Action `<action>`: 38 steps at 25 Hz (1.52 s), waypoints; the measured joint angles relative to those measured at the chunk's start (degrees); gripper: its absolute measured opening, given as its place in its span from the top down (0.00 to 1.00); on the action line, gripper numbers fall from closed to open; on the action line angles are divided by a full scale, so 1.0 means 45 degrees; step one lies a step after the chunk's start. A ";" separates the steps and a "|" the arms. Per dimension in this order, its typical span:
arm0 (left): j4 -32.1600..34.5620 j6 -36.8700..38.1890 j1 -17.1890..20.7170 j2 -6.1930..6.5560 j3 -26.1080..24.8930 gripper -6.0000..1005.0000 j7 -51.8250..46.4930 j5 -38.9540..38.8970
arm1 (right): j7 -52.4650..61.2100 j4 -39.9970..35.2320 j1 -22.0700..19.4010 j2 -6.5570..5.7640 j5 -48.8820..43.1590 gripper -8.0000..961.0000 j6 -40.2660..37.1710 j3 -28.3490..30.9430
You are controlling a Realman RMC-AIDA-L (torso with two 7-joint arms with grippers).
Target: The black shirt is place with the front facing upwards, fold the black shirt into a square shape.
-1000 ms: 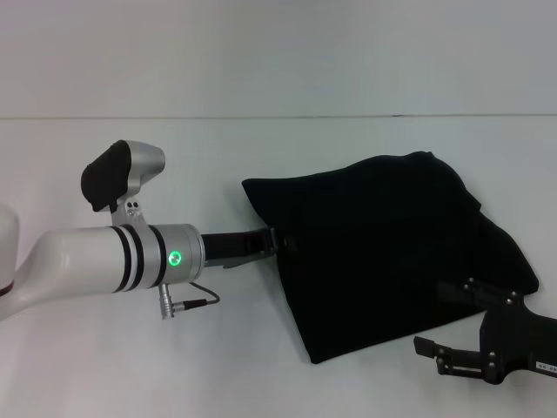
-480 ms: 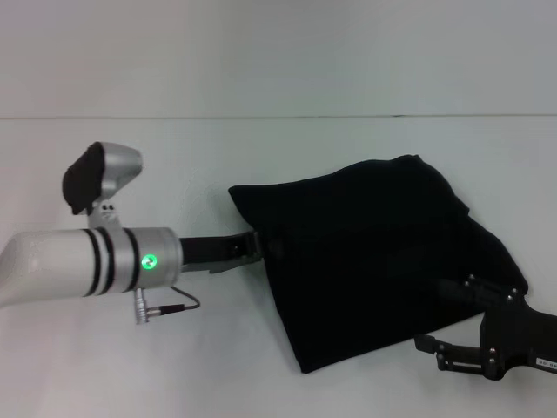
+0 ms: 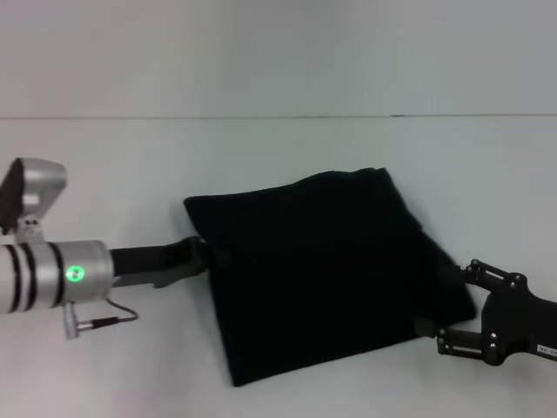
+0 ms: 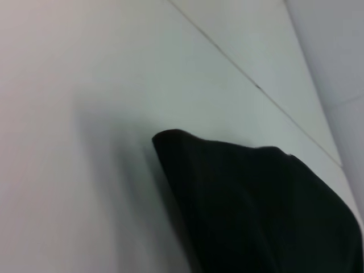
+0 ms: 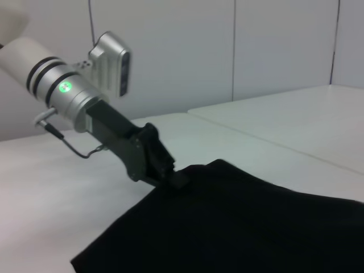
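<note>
The black shirt (image 3: 322, 270) lies folded into a rough four-sided shape on the white table, plain black side up, with no lettering showing. It also fills the lower part of the left wrist view (image 4: 256, 210) and of the right wrist view (image 5: 239, 222). My left gripper (image 3: 207, 255) is shut on the shirt's left edge; the right wrist view shows it (image 5: 170, 175) clamped on that edge. My right gripper (image 3: 433, 299) sits low at the shirt's right corner, open, its two fingers spread on either side of the corner.
The white table (image 3: 130, 165) ends at a far edge (image 3: 278, 116) against a pale wall. The left arm's silver wrist (image 3: 52, 274) with a green light and a loose cable (image 3: 100, 320) hovers over the table's left side.
My left gripper has pulled back to the left, dragging the shirt with it. The cloth now lies flatter and more squared. The right gripper stayed near the lower right.
</note>
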 joint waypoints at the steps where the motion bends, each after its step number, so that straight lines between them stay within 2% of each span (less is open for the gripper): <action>1: 0.0010 -0.0054 0.0053 0.0099 0.0002 0.94 -0.0034 0.0002 | 0.0000 0.0000 0.0001 0.0000 0.0041 0.05 -0.0008 0.0005; 5: 0.0032 -0.0522 -0.0052 0.0453 -0.0007 0.94 -0.0110 0.0006 | 0.0020 0.0000 0.0005 0.0001 0.0064 0.05 -0.0017 0.0004; 7: 0.0048 -0.0862 -0.0209 0.0524 -0.0008 0.94 -0.0113 0.0005 | 0.0025 0.0000 0.0005 0.0001 0.0108 0.05 -0.0019 0.0005; 14: 0.0088 -0.2056 -0.0869 0.0488 0.0116 0.94 -0.0031 0.0006 | -0.0025 0.0122 0.0004 0.0020 0.0288 0.05 -0.0013 0.0004; 20: 0.0297 -0.2038 -0.0660 0.0371 -0.0016 0.93 0.0276 -0.0071 | -0.0032 0.0156 -0.0008 0.0020 0.0394 0.05 0.0058 0.0003; 25: 0.1121 -0.1824 -0.0030 -0.0015 -0.0317 0.93 0.1318 -0.0122 | -0.0042 0.0158 0.0019 0.0020 0.0484 0.05 0.0126 0.0003; 27: 0.1598 -0.1760 0.0315 -0.0216 -0.0446 0.83 0.1563 -0.0126 | -0.0051 0.0157 0.0019 0.0019 0.0563 0.05 0.0171 0.0003; 30: 0.2176 -0.1328 0.0706 -0.0341 -0.0604 0.69 0.2242 -0.0142 | -0.0059 0.0158 0.0023 0.0020 0.0716 0.05 0.0248 0.0004; 31: 0.2425 -0.0939 0.0864 -0.0411 -0.0731 0.67 0.2695 -0.0147 | -0.0060 0.0158 0.0023 0.0020 0.0806 0.05 0.0263 0.0007; 33: 0.2867 -0.0134 0.1139 -0.0588 -0.1119 0.63 0.3813 -0.0154 | -0.0074 0.0171 0.0011 0.0019 0.1067 0.05 0.0276 0.0017; 38: 0.4234 0.2988 0.2284 -0.1388 -0.2442 0.52 0.9112 -0.0335 | -0.0488 0.0460 0.0023 0.0019 0.1527 0.05 0.0285 0.0023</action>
